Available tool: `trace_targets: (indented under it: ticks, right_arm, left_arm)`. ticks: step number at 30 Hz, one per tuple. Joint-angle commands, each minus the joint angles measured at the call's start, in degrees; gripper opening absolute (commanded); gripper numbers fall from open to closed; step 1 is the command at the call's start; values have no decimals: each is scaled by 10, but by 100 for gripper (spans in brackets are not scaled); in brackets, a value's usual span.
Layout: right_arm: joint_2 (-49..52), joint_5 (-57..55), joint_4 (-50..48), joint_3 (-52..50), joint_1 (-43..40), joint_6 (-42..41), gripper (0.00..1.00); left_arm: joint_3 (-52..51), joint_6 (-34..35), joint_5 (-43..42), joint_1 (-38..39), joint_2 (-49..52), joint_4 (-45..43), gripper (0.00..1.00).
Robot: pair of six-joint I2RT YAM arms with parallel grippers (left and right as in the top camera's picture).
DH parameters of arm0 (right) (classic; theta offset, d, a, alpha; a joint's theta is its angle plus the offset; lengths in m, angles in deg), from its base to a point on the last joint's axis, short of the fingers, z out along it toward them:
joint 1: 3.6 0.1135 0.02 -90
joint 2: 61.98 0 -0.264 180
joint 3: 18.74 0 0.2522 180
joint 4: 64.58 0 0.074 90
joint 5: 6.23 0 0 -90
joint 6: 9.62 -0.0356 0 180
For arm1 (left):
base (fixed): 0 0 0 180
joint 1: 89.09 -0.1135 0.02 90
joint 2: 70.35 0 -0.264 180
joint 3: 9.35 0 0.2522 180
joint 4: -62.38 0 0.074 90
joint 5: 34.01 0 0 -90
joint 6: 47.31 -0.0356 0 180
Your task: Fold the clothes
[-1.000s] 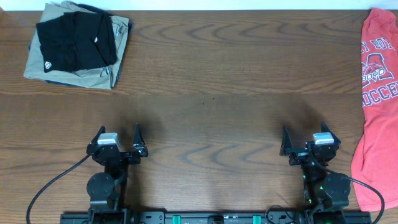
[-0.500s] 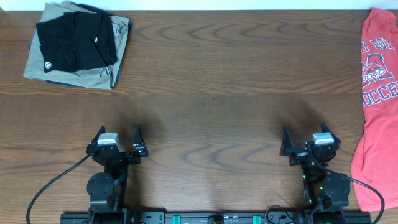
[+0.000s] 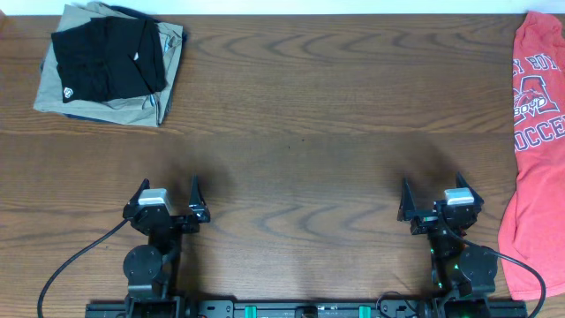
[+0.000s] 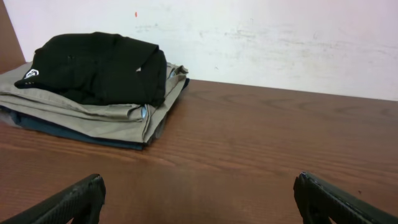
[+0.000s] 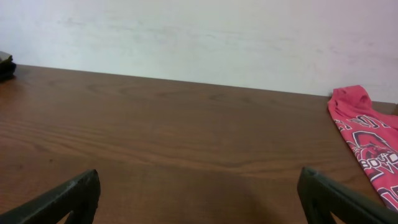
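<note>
A black short-sleeved shirt [image 3: 106, 62] lies folded on top of a small stack of clothes at the far left corner, with a small round white logo on its left side. The left wrist view shows the same shirt [image 4: 99, 65] resting on a folded khaki garment [image 4: 93, 115]. A red printed shirt [image 3: 534, 132] lies spread out along the right edge and partly hangs off it. My left gripper [image 3: 168, 184] is open and empty at the near left, far from the stack. My right gripper [image 3: 432, 184] is open and empty at the near right, left of the red shirt [image 5: 367, 134].
A dark blue garment [image 4: 62, 132] lies at the bottom of the stack under the khaki one. Bare wooden table [image 3: 300, 132] stretches between the stack and the red shirt. A pale wall [image 5: 199, 37] rises behind the table's far edge.
</note>
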State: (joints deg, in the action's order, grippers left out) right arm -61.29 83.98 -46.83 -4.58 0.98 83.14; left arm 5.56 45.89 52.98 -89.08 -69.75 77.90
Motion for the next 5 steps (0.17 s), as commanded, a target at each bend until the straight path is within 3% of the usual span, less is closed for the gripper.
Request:
trace_targets:
  ticks: [1, 5]
  right_arm:
    - [-4, -6, 3, -1, 3, 7, 99]
    - [-4, -6, 2, -1, 3, 7, 99]
  left_arm:
    - [-9, 5, 9, -3, -4, 21, 98]
    - [-9, 5, 9, -3, -4, 21, 98]
